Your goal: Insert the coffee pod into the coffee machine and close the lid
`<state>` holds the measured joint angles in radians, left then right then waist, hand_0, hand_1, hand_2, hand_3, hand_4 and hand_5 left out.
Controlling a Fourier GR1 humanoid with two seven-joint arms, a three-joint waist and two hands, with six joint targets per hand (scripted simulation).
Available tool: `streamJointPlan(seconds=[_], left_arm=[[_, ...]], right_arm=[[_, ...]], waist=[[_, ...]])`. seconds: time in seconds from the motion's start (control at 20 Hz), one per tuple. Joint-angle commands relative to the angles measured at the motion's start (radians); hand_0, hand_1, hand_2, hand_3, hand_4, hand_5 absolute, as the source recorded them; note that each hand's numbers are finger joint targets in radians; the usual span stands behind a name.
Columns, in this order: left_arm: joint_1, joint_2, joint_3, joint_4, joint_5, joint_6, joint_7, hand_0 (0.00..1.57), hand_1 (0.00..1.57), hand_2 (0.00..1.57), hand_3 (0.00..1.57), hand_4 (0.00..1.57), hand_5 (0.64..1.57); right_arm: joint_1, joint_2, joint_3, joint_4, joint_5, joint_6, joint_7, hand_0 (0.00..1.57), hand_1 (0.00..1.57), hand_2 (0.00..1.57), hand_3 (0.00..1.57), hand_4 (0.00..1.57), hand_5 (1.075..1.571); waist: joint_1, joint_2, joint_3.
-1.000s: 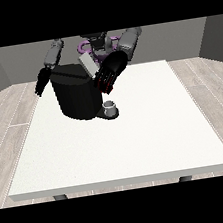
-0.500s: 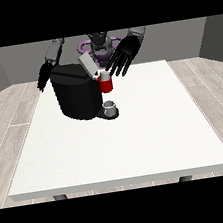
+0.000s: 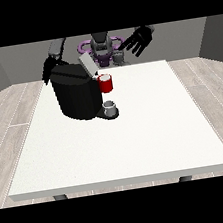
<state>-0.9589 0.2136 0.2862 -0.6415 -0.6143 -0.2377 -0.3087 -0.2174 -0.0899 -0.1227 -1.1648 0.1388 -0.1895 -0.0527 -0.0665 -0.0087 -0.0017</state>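
Here, your robot hand at the view's right [image 3: 139,40] is hovering spread above the tabletop [image 3: 136,130]; the other's [image 3: 47,72] fingers are hiding, seemingly behind the coffee machine [image 3: 76,91], lid [image 3: 87,65] standing open.

Lighting: even and fairly bright, from above, with no glare on the white table [image 3: 139,145]. Shadows: none to be seen on the table, not even under the black coffee machine [image 3: 75,93] at its base. The far walls sit in dimmer grey; edges show no bending.
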Motion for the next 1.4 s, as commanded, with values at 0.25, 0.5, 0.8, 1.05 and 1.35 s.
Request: streamJointPlan(seconds=[0.25, 0.5, 0.8, 1.05, 1.35], left_arm=[[0.355, -0.166, 0.119, 0.046, 0.183, -0.036, -0.082, 0.0, 0.0, 0.0, 0.0, 0.42, 1.571], [0.425, -0.158, 0.098, 0.024, 0.187, -0.068, -0.065, 0.0, 0.0, 0.0, 0.0, 0.39, 1.571], [0.452, -0.212, 0.035, -0.049, 0.304, -0.046, -0.005, 0.0, 0.0, 0.0, 0.0, 0.35, 1.571], [0.48, -0.213, 0.003, -0.221, 0.359, -0.101, 0.101, 0.0, 0.0, 0.0, 0.0, 0.38, 1.571], [0.519, -0.213, -0.063, -0.31, 0.395, -0.046, 0.094, 0.0, 0.0, 0.0, 0.0, 0.38, 1.571]], right_arm=[[0.104, 0.028, 0.033, -0.087, -0.051, 0.078, 0.004, 0.0, 0.0, 0.0, 0.0, 0.0, 1.571], [0.025, 0.0, 0.067, -0.17, -0.072, 0.15, 0.072, 0.0, 0.0, 0.0, 0.0, 0.0, 1.571], [-0.031, -0.083, 0.055, -0.141, -0.045, 0.198, 0.038, 0.0, 0.0, 0.0, 0.0, 0.24, 1.571], [-0.105, -0.102, -0.022, -0.104, -0.098, 0.19, 0.099, 0.0, 0.0, 0.0, 0.0, 0.0, 1.571], [-0.234, -0.077, -0.062, -0.031, -0.163, 0.178, 0.176, 0.0, 0.0, 0.0, 0.0, 0.08, 1.571]], waist=[[0.112, -0.267, 0.0008], [0.141, -0.302, 0.0014], [0.199, -0.297, 0.002], [0.242, -0.235, 0.0021], [0.266, -0.16, 0.0019]])
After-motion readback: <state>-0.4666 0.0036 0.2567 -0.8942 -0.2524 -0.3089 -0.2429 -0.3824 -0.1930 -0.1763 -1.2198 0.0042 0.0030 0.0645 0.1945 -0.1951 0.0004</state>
